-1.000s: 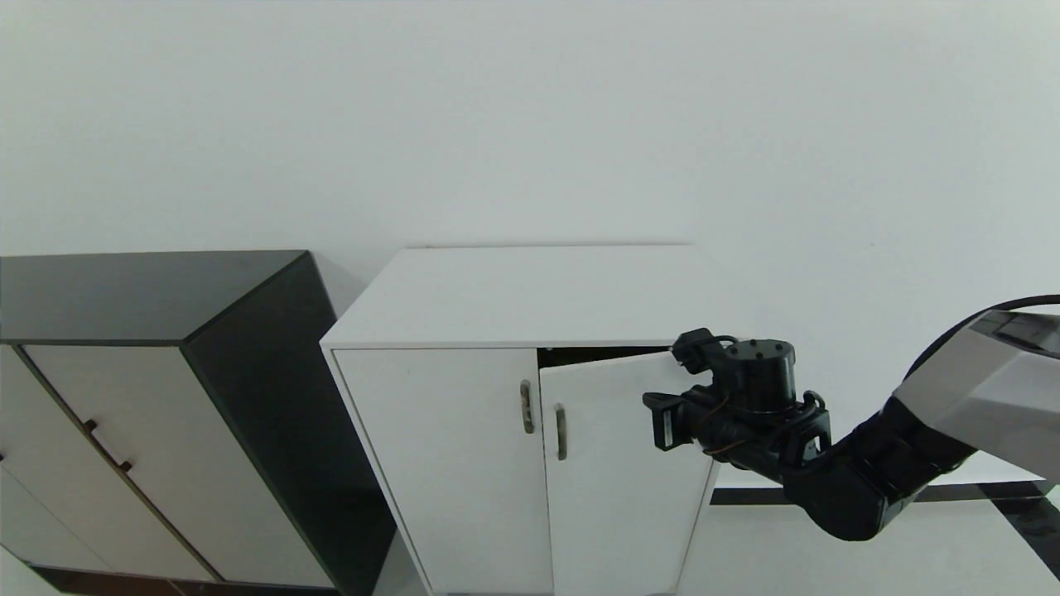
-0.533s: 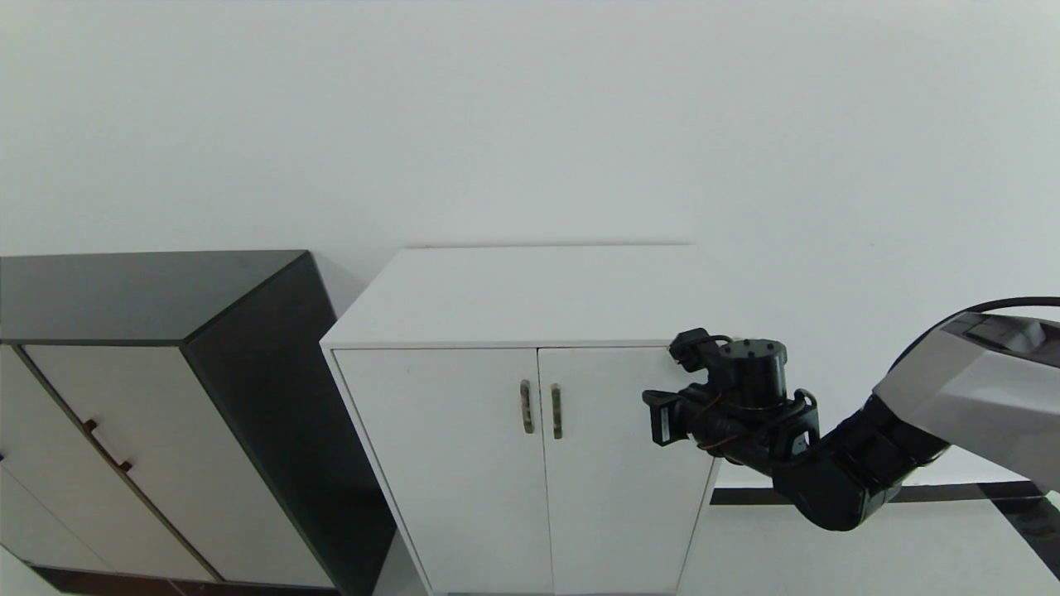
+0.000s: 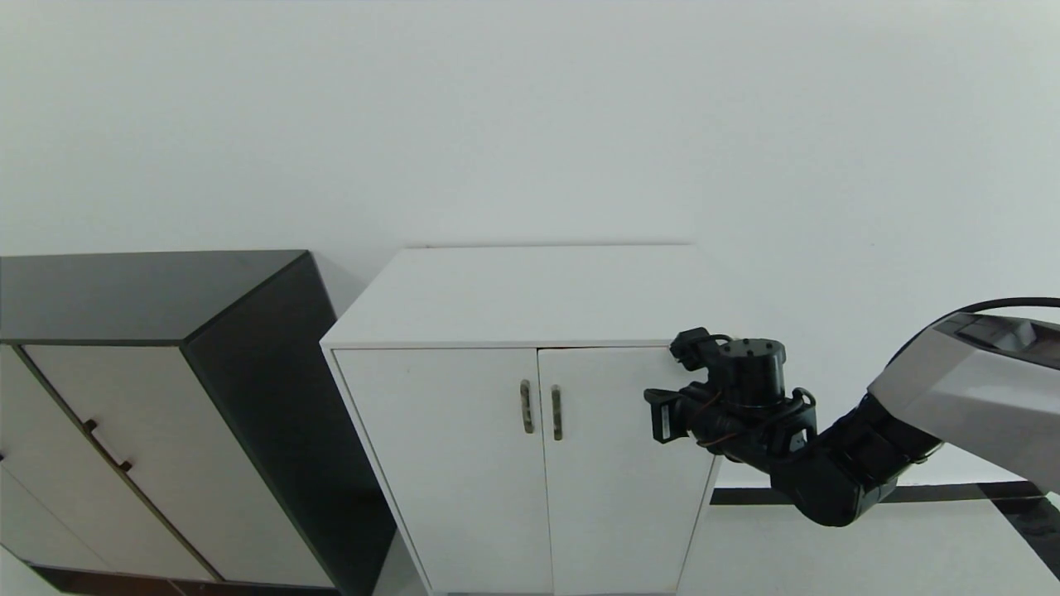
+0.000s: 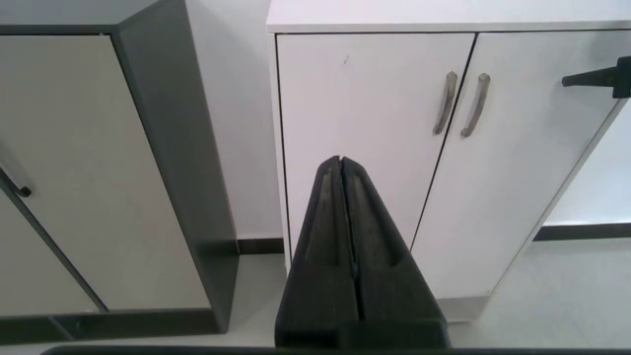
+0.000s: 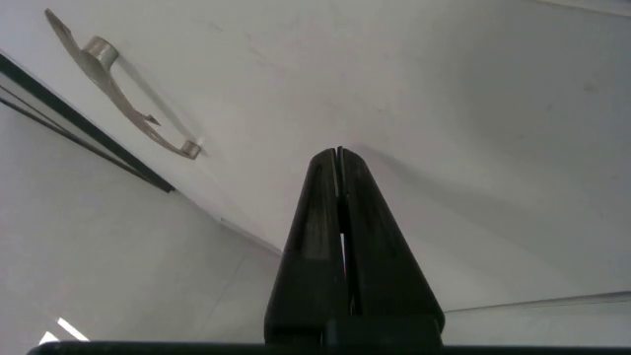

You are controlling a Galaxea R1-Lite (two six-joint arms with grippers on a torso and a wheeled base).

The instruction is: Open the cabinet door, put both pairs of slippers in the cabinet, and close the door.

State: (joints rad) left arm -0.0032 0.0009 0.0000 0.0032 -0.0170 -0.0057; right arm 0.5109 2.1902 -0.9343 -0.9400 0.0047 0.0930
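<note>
The white cabinet (image 3: 530, 294) stands against the wall with the left door flush in its front and the right door still slightly ajar, the two metal handles (image 3: 556, 411) side by side at the middle seam. The right claw (image 5: 338, 163), fingers pressed together and holding nothing, points at the face of the cabinet's right door (image 3: 621, 488), out toward its hinge side. Whether the tip touches the panel cannot be told. The left claw (image 4: 341, 170), also pressed together and empty, hangs well in front of the cabinet's left door (image 3: 447, 463). A dark cabinet (image 3: 149, 294) stands just beside the white cabinet's left side.
</note>
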